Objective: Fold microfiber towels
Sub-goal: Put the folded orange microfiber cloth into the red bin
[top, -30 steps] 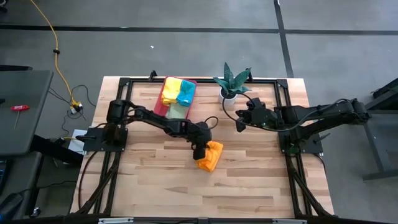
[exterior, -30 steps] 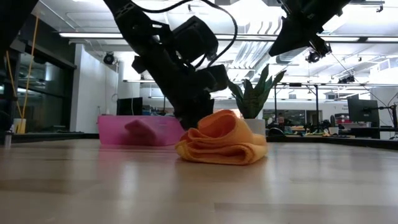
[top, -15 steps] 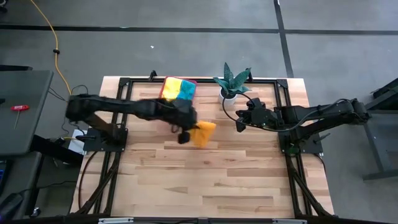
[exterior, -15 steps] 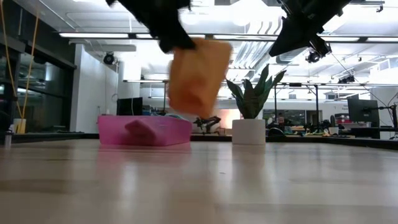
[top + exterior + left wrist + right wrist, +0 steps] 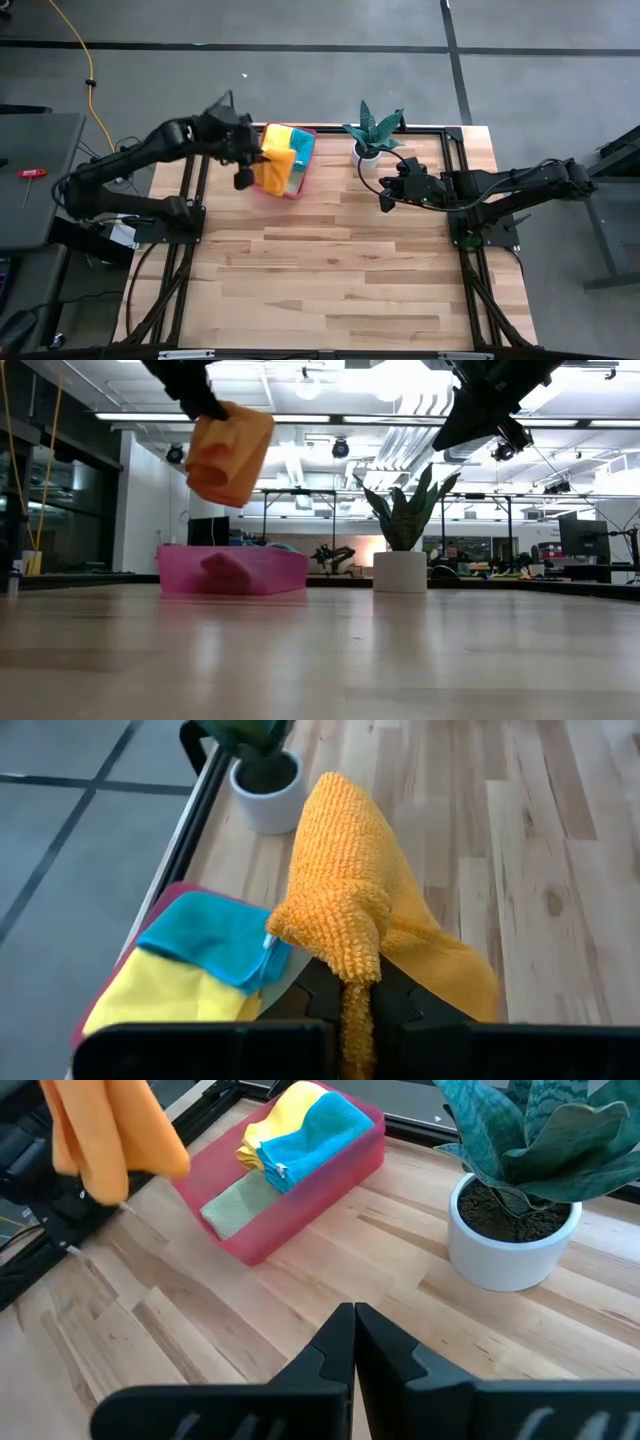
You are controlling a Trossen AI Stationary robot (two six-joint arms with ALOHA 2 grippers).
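An orange microfiber towel (image 5: 276,166) (image 5: 232,450) hangs bunched in the air over the near left part of the pink tray (image 5: 308,160), with my left gripper (image 5: 246,172) (image 5: 352,992) shut on it. In the tray lie a yellow towel (image 5: 283,1112), a teal towel (image 5: 318,1132) and a light green towel (image 5: 238,1204). My right gripper (image 5: 383,201) (image 5: 353,1330) waits shut and bare above the table, near the potted plant. My left gripper pinches a bunched fold of the orange towel (image 5: 354,956) between its two fingers, several layers thick. The fingers slant down from the table's left side. The towel is lifted clear of table and tray, its bulk (image 5: 236,456) drooping beyond and below the fingers.
A potted plant in a white pot (image 5: 371,138) (image 5: 514,1230) stands at the far edge, right of the tray. A black frame (image 5: 195,180) runs round the wooden table top (image 5: 340,280).
My left gripper has gone up and toward the table's far left, swinging from the middle of the table to above the pink tray. The orange towel, which lay bunched on the table, has been lifted clear and carried along, hanging from the fingers.
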